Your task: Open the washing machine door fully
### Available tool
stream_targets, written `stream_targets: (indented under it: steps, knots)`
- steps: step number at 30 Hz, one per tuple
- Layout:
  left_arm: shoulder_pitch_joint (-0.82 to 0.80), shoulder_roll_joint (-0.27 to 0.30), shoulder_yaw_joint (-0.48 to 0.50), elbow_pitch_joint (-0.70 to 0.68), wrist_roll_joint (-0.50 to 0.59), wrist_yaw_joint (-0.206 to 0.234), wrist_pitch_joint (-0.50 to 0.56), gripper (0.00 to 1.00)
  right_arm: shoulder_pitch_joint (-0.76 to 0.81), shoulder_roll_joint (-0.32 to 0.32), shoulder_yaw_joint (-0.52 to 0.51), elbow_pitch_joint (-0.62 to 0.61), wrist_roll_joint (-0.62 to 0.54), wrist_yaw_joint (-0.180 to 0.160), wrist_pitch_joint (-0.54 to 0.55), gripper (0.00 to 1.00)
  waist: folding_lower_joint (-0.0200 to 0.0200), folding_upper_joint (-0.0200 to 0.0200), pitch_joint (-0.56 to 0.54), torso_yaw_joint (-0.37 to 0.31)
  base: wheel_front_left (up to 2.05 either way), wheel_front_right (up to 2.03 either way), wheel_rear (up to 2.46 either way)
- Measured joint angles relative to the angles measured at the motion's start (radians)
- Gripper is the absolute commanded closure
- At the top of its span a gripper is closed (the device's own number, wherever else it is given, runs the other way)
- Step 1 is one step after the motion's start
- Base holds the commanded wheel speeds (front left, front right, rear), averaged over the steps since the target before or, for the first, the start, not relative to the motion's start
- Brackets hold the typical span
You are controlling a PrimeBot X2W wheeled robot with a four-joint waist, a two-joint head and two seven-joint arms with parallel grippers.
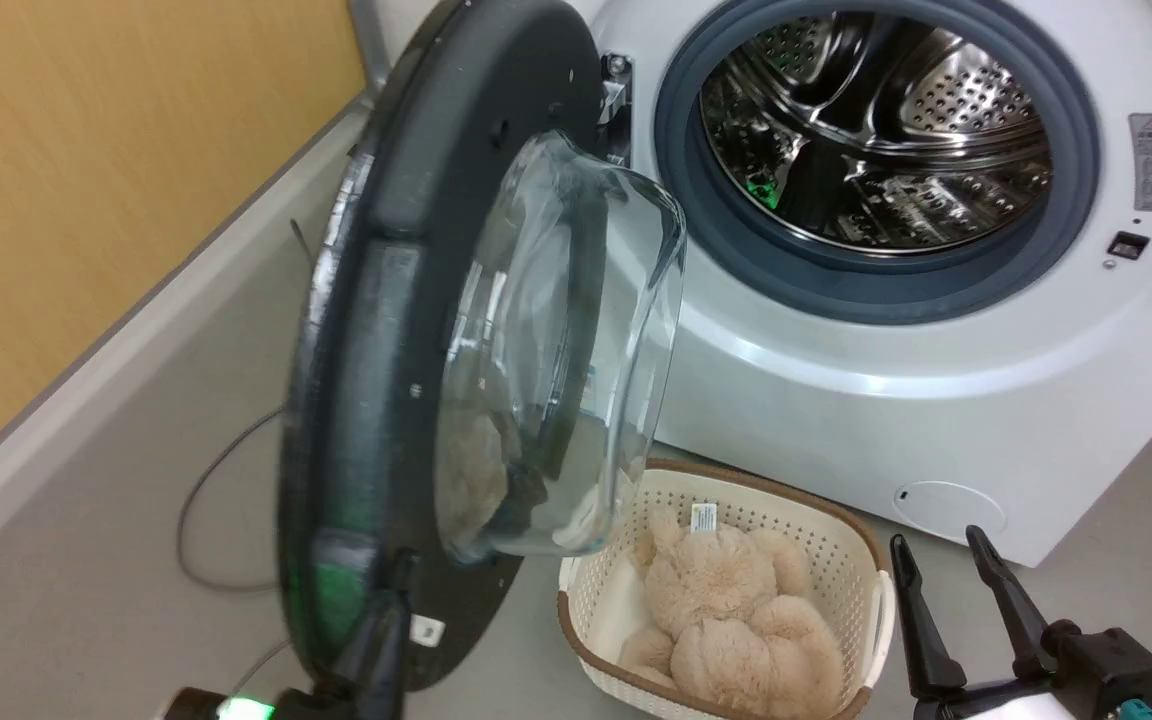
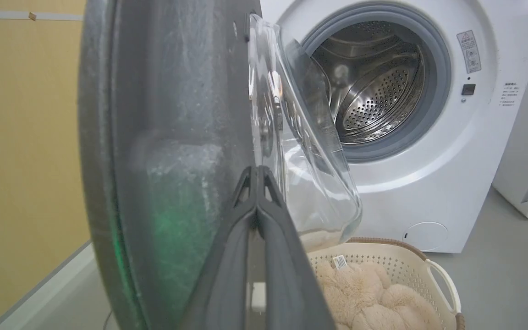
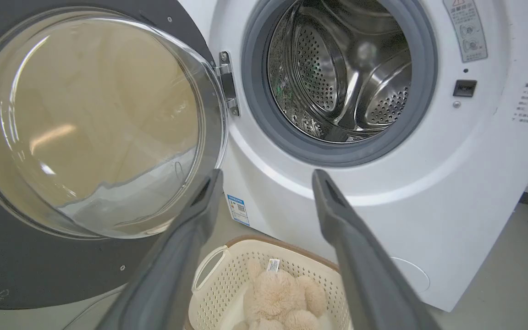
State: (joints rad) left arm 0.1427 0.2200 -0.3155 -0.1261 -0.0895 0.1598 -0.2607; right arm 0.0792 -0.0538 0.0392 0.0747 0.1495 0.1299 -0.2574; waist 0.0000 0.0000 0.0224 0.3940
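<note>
The door (image 1: 496, 90) stands swung out on the washing machine's (image 1: 936, 400) left hinge (image 3: 227, 82). I judge it heavy, stiff, its glass (image 1: 556, 350) slippery; I'd push the matte rim (image 1: 386, 300). My left gripper (image 2: 257, 172), fingers together, empty, rests there; right gripper (image 1: 936, 540) gapes, empty.

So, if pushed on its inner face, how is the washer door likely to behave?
The door probably swings as one rigid piece about its hinge, not flexing. Its thick rim and glass bowl suggest it is heavy. The shut left gripper, only fingertips at the rim, might slide off.
</note>
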Motion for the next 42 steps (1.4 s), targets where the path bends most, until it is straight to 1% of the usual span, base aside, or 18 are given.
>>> stream_targets:
  steps: [8,14,18,22,27,31,37,38,42]
  knots:
    - [-0.057,0.043,0.111,0.066,-0.053,0.005,0.0,1.0,-0.006,0.0,0.01,-0.001,-0.008,0.0,0.0,0.0,0.0001,0.0,0.037,0.005,0.0,0.0,0.0]
    - [-0.107,0.044,0.216,0.126,-0.111,0.016,0.0,1.0,-0.009,0.0,0.003,0.0,-0.009,0.0,0.0,0.0,0.0,0.0,0.07,-0.005,0.0,0.0,0.0]
    - [-0.131,0.041,0.256,0.154,-0.128,0.013,0.0,1.0,-0.023,-0.001,-0.001,-0.001,-0.01,0.0,0.0,0.0,0.0001,0.0,0.094,-0.012,0.0,0.0,0.0]
    - [-0.17,0.032,0.294,0.194,-0.144,0.001,0.0,1.0,-0.033,-0.006,-0.006,-0.002,-0.011,0.0,0.0,0.0,0.0001,0.0,0.118,-0.014,0.0,0.0,0.0]
    - [-0.235,0.019,0.371,0.256,-0.162,-0.018,0.0,1.0,-0.057,-0.013,-0.005,-0.001,-0.011,0.0,0.0,0.0,0.0001,0.0,0.143,-0.02,0.0,0.0,0.0]
    - [-0.275,0.01,0.437,0.295,-0.168,-0.022,0.0,1.0,-0.067,-0.018,-0.007,-0.001,-0.017,0.0,0.0,0.0,0.0001,0.0,0.157,-0.029,0.0,0.0,0.0]
    - [-0.328,0.008,0.516,0.354,-0.169,-0.039,0.0,1.0,-0.068,-0.024,-0.011,-0.001,-0.018,0.0,0.0,0.0,0.0001,0.0,0.173,-0.044,0.0,0.0,0.0]
    - [-0.36,0.01,0.547,0.391,-0.167,-0.049,0.0,1.0,-0.068,-0.027,-0.012,-0.001,-0.018,0.0,0.0,0.0,0.0001,0.0,0.18,-0.051,0.0,0.0,0.0]
    - [-0.403,0.012,0.586,0.443,-0.168,-0.058,0.0,1.0,-0.07,-0.028,-0.012,-0.001,-0.018,0.0,0.0,0.0,0.0,0.0,0.189,-0.062,0.0,0.0,0.0]
